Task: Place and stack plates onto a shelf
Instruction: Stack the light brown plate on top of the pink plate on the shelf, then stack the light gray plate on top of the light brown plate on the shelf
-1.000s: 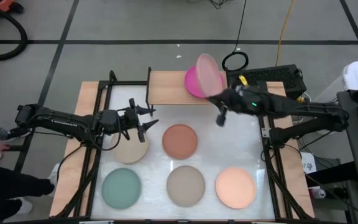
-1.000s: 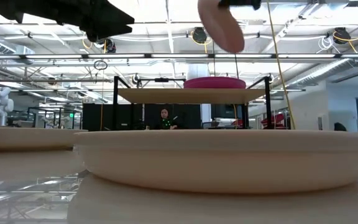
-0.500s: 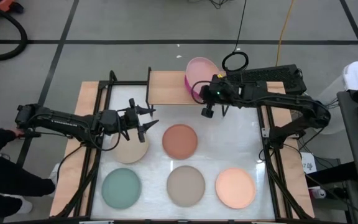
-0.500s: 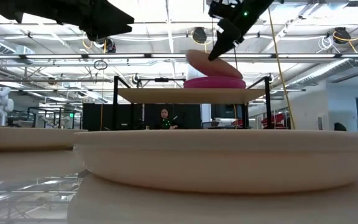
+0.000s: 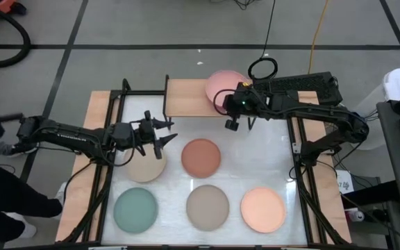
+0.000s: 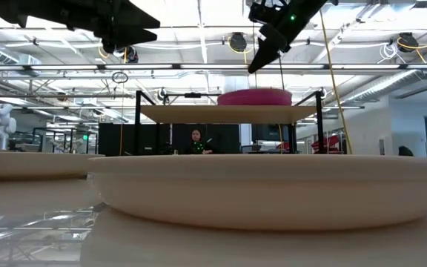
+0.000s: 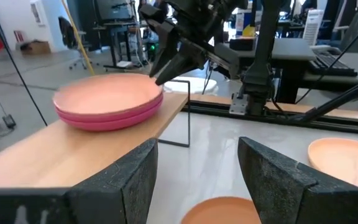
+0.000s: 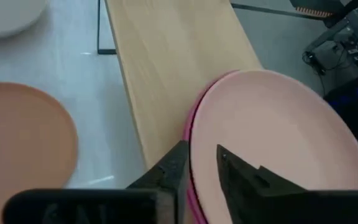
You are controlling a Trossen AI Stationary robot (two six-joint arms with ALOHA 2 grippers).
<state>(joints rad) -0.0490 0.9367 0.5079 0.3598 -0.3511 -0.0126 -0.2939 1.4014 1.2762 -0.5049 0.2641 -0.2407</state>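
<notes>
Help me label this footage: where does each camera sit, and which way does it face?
High view: overhead, straight down on the table; both arms show.
Low view: tabletop height, level past a beige plate toward the shelf; the arms enter from above.
Left wrist view: behind the left gripper, facing the shelf.
Right wrist view: behind the right gripper, above the dusty pink plate.
Shared: both wrist views show the pink plate stacked on a magenta plate.
</notes>
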